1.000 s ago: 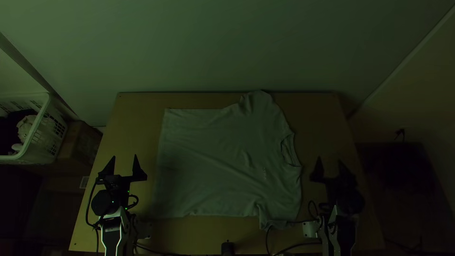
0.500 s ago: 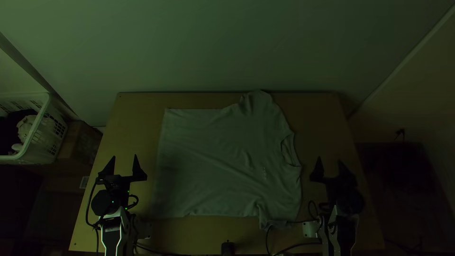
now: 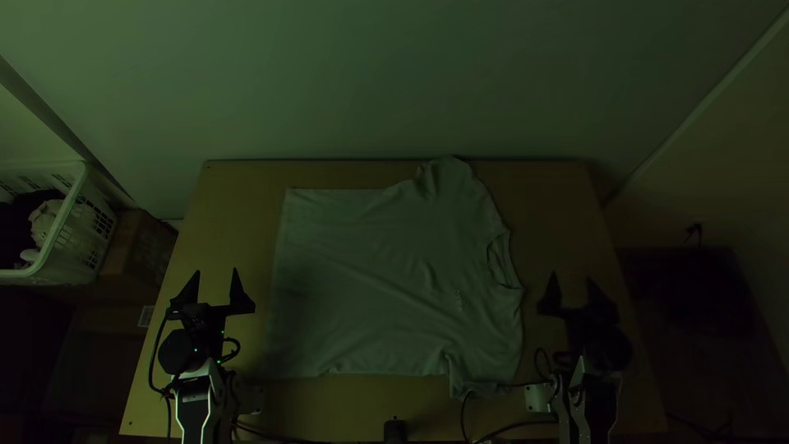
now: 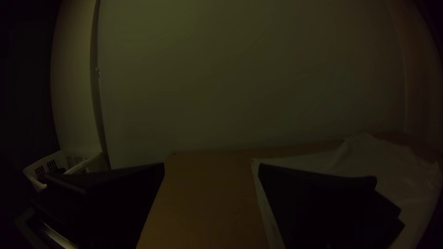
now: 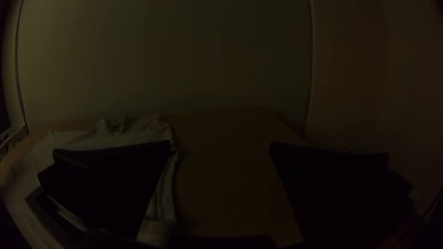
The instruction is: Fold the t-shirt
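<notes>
Across the middle of the light wooden table (image 3: pixel 234 193): one t-shirt (image 3: pixel 370 271), pale, spread nearly flat, lightly creased; no body fold visible. Hem (image 3: pixel 279 271) toward the left arm, collar (image 3: pixel 504 263) toward the right. Far sleeve (image 3: pixel 449 174) somewhat rumpled, by the table's far edge; near sleeve (image 3: pixel 458 380) toward the arms' bases.

Left gripper (image 3: pixel 216 271): fingers wide apart, nothing between them, beside the hem end. Right gripper (image 3: pixel 571 277): likewise wide and unladen, beside the collar end.

Step in hand, by judgement: the outset, garment laid out, first fold to be made. Next move, by judgement: each gripper to come in over its own end, lower to the cloth, close on a near corner or sleeve, and carry that edge inward, both together to avoid skewing the shirt.
</notes>
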`<control>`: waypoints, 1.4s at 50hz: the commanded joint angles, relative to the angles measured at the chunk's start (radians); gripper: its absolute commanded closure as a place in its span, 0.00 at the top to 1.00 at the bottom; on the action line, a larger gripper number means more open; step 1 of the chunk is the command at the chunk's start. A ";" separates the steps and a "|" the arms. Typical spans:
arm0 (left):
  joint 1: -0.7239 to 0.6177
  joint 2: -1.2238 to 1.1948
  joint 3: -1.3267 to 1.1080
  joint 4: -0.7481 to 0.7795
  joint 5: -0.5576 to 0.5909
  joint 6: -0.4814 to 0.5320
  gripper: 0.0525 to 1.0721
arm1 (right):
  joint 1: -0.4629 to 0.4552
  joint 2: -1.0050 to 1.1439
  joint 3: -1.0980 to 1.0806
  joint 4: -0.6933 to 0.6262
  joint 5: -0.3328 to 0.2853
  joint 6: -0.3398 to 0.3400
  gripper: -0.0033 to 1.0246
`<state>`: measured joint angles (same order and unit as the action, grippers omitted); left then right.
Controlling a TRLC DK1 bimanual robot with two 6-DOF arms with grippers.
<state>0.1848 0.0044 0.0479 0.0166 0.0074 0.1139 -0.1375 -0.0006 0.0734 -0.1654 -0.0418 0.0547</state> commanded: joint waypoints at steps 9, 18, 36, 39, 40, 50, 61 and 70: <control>-0.004 -0.006 -0.045 -0.027 0.008 0.018 0.96 | 0.012 -0.002 -0.012 -0.008 0.006 0.008 0.96; -0.004 -0.006 -0.045 -0.027 0.008 0.013 0.96 | 0.012 -0.002 -0.012 -0.008 0.006 0.008 0.96; 0.005 -0.006 -0.043 -0.029 0.006 -0.019 0.96 | 0.010 -0.002 -0.012 -0.008 0.006 0.005 0.96; 0.021 -0.006 -0.043 -0.026 0.006 -0.014 0.96 | 0.004 -0.002 -0.012 -0.008 0.006 0.005 0.96; 0.021 -0.006 -0.045 -0.026 0.006 -0.017 0.96 | 0.004 -0.002 -0.012 -0.008 0.006 0.005 0.96; 0.028 -0.007 -0.033 -0.017 -0.015 -0.022 0.96 | -0.001 -0.004 -0.011 0.007 0.008 0.002 0.96; 0.048 -0.006 0.009 -0.020 -0.017 -0.008 0.96 | -0.007 0.001 0.029 0.026 0.008 0.008 0.96; 0.041 -0.004 0.063 -0.004 -0.017 -0.008 0.96 | -0.008 0.014 0.091 0.041 0.008 0.005 0.96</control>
<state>0.2295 0.0044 0.0616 0.0013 -0.0044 0.1024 -0.1398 0.0025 0.1093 -0.1566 -0.0418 0.0544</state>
